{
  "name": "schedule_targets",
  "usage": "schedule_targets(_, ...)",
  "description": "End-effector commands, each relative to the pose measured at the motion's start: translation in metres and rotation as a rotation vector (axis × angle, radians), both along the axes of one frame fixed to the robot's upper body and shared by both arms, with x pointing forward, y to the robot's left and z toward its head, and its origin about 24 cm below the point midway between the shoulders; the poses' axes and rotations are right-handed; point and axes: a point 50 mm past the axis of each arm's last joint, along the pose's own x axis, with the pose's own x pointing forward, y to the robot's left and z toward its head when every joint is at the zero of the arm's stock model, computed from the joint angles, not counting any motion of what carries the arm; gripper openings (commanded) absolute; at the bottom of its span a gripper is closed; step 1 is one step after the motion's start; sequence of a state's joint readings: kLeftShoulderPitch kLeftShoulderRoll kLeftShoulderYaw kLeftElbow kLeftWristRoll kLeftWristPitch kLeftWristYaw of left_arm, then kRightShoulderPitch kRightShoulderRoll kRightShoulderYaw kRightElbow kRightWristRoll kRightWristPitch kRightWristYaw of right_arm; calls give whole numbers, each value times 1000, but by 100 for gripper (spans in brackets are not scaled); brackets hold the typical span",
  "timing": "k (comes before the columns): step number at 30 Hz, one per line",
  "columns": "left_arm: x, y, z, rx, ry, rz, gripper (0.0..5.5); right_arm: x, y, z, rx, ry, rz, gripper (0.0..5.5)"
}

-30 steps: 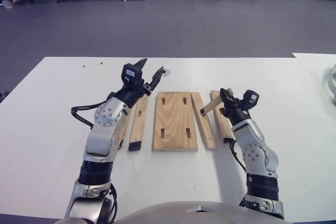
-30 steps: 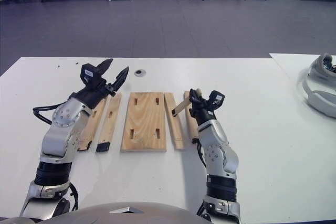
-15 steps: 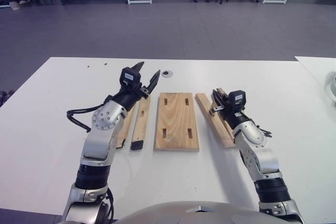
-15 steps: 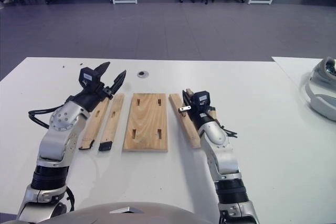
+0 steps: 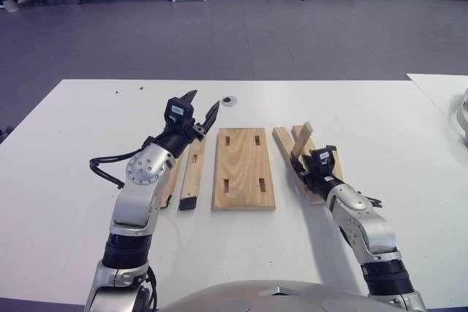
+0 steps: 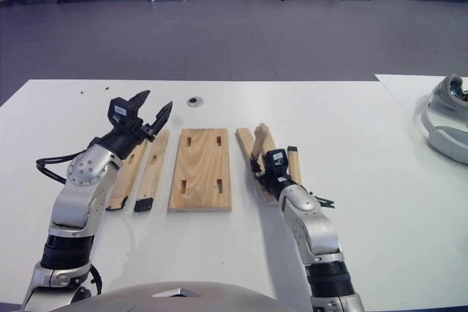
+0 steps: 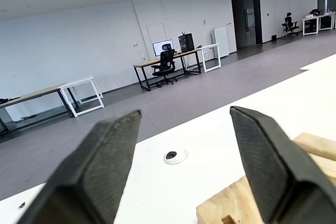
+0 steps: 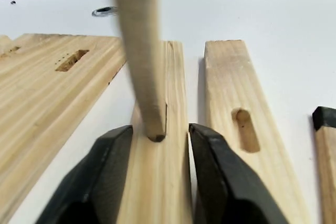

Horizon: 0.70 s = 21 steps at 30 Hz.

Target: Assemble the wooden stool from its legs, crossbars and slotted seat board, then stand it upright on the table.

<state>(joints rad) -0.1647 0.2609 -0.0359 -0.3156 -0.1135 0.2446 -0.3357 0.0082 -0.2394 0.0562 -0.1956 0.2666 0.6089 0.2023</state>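
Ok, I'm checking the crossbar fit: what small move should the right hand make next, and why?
Probably close on the inner leg at the lower end of the crossbar, to lift the two together: that end sits in the slot of the inner leg.

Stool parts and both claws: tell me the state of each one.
Seat board: flat, slots up, nothing fitted.
Left legs: flat on the table.
Crossbar: tilted, lower end on right leg.
Left claw: open, empty, above the left legs.
Right claw: open, astride the crossbar's foot.
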Motion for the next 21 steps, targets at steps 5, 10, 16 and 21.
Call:
schedule_targets(5, 1, -2, -5, 9, 0, 12, 310, -3, -5, 0, -117, 174, 40, 332)
schedule_targets(10, 2, -6, -6, -2, -2, 3, 310, 1, -8, 1, -165, 192, 41, 251)
schedule_targets(16, 14, 3, -3, -292, 170, 9, 310, 14, -6, 24, -118, 74, 34, 208)
schedule_targets(21, 15, -4, 9, -786, 451, -186, 393, 14, 32, 114, -3, -330, 396, 208)
